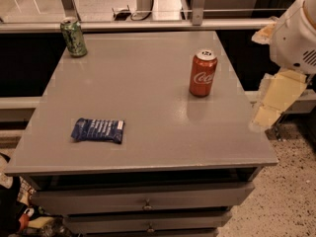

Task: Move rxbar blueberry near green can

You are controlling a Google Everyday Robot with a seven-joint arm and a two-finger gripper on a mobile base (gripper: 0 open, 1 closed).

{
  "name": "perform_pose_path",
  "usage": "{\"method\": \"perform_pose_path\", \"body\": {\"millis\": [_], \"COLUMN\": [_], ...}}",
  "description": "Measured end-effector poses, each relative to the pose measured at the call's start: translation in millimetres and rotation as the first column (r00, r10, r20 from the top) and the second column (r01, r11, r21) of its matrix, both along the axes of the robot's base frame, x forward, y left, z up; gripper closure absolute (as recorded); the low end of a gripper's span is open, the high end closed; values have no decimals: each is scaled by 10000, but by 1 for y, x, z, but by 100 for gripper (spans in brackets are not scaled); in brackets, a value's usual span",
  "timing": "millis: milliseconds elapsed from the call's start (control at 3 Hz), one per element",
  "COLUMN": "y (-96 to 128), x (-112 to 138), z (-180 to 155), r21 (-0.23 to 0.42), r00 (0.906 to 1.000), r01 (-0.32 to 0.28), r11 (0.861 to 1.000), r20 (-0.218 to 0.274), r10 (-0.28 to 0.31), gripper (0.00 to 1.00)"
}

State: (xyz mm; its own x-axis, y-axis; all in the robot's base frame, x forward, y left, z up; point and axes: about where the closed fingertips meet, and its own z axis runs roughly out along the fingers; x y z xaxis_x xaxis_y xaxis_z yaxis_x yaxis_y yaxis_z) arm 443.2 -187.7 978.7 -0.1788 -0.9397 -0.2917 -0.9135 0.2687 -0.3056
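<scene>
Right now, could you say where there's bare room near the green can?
Bare tabletop runs from the green can right to the red can and down to the rxbar blueberry. Nowhere crowded; the gripper hangs off the right edge.
</scene>
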Motion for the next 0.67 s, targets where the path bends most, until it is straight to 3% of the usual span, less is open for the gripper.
{"method": "perform_pose_path", "body": {"millis": [333, 667], "y": [28, 71], "x": [-2, 7], "z": [-20, -42], "r21": [775, 2743], "r00": [9990, 9982], "r01": [-343, -560], "r11": [9964, 9600], "r20": [-242, -32], "r10": [363, 591], "gripper": [0, 0]}}
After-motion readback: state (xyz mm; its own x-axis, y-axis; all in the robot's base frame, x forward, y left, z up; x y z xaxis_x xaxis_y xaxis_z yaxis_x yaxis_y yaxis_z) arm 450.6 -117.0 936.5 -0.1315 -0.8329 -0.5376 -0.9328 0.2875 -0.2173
